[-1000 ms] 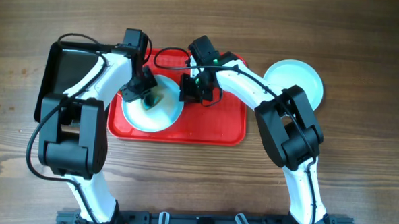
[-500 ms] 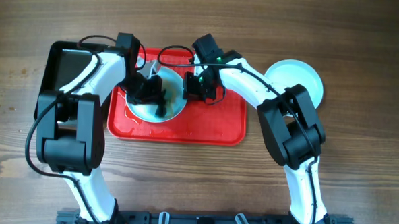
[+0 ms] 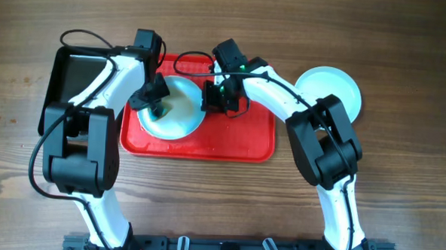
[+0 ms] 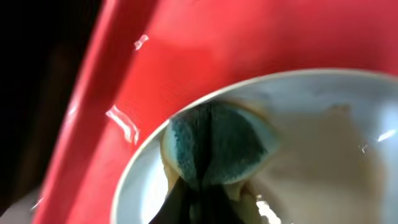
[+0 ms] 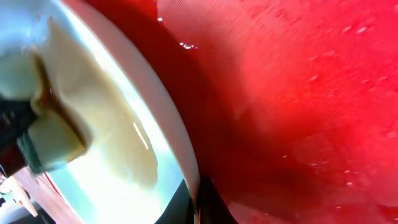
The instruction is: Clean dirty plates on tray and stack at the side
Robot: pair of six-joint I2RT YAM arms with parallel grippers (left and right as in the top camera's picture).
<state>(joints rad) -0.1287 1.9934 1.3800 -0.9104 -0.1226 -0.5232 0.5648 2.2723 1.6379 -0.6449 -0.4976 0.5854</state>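
Note:
A pale plate point(image 3: 180, 114) lies tilted on the red tray point(image 3: 237, 141), its inside smeared yellowish-brown. My left gripper point(image 3: 155, 96) is shut on a green-and-yellow sponge point(image 4: 214, 149) pressed on the plate's upper left inside point(image 4: 323, 162), by the tray's wall point(image 4: 186, 50). My right gripper point(image 3: 213, 98) is shut on the plate's right rim point(image 5: 186, 155), fingertips pinching it point(image 5: 198, 196) above the tray floor point(image 5: 298, 93). The sponge also shows in the right wrist view point(image 5: 50, 140). A second plate point(image 3: 332, 88) sits on the table at the right. I see no third plate.
A smaller black glossy tray point(image 3: 74, 77) lies left of the red tray, under the left arm. A black cable loops over the red tray's far edge point(image 3: 188, 61). Wooden table all round; the arm bases stand at the near edge.
My left gripper swept the sponge rightward across the plate, then back to its upper left. My right gripper stayed pinched on the rim; the plate shifted slightly.

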